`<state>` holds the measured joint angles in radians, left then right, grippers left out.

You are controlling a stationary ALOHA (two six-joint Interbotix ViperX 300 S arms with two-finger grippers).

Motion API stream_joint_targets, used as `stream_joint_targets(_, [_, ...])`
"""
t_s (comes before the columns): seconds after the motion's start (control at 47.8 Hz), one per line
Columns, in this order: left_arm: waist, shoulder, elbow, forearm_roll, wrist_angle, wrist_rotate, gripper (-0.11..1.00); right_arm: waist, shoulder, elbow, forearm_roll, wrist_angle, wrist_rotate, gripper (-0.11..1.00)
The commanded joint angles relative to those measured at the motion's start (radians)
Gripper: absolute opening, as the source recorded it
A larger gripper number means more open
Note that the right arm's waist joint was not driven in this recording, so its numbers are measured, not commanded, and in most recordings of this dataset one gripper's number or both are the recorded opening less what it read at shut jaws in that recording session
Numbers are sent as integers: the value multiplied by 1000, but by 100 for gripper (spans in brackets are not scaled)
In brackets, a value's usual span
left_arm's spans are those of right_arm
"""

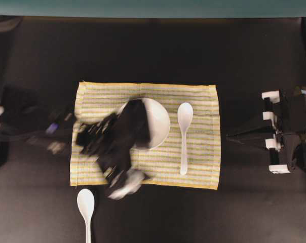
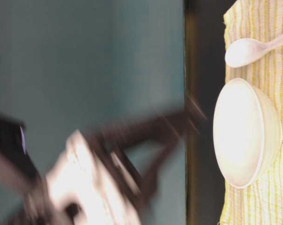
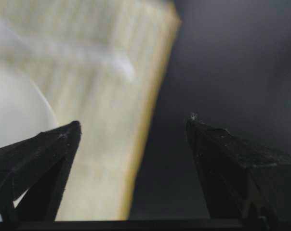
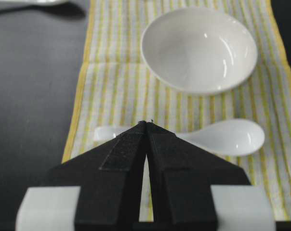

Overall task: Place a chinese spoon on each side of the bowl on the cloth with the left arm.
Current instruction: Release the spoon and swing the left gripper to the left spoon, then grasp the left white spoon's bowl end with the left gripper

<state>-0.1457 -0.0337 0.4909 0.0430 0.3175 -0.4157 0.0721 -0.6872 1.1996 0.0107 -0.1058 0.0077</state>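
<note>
I see 1 spoon [image 1: 184,132] lying on the cloth [image 1: 203,96], right of the bowl [image 1: 160,121]. The other spoon [image 1: 85,206] waits on the table [image 1: 41,61], lower left. My left gripper [image 3: 133,127] is released, grasping nothing. The right gripper [image 4: 146,126] is clenched.

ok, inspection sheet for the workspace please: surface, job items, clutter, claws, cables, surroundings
Surface: dark table, striped cloth lying flat on it.
Job's things: bowl on the cloth; one spoon on the cloth beside the bowl, on the right-arm side; second spoon off the cloth on bare table near its front left corner.
Clutter: nothing seen.
Claws: left claw open and empty, arm blurred over the bowl's left edge; right claw shut, empty, parked off the cloth.
Cables: some on the left arm, blurred.
Surroundings: teal wall behind the table.
</note>
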Motion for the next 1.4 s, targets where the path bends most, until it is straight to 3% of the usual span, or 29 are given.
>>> stream_joint_targets(0.0, [-81,-51,97,3,-41,-58,85,0,3,-2,3,3,11,0])
stream_joint_targets(0.146, [-173,-101,227,3,-92,-219,85,2,3,3,3,12,21,0])
stream_joint_targets(0.314, [-224,-161,365,3,-169,-411,85,0,3,3,3,6,25,0])
stream_joint_targets(0.46, [-225,-207,474,3,-178,-495,85,0,2,3,3,-3,26,0])
stream_joint_targets(0.669, [-196,-229,575,3,-202,-523,85,0,3,3,3,-49,25,0])
stream_joint_targets(0.858, [-150,-199,578,3,-328,-520,85,0,5,2,3,-52,25,0])
stream_joint_targets(1.025, [-156,-164,575,3,-405,-523,85,0,3,2,2,-49,25,0])
stream_joint_targets(1.381, [-155,-61,560,3,-403,-526,84,2,6,2,3,-48,26,0])
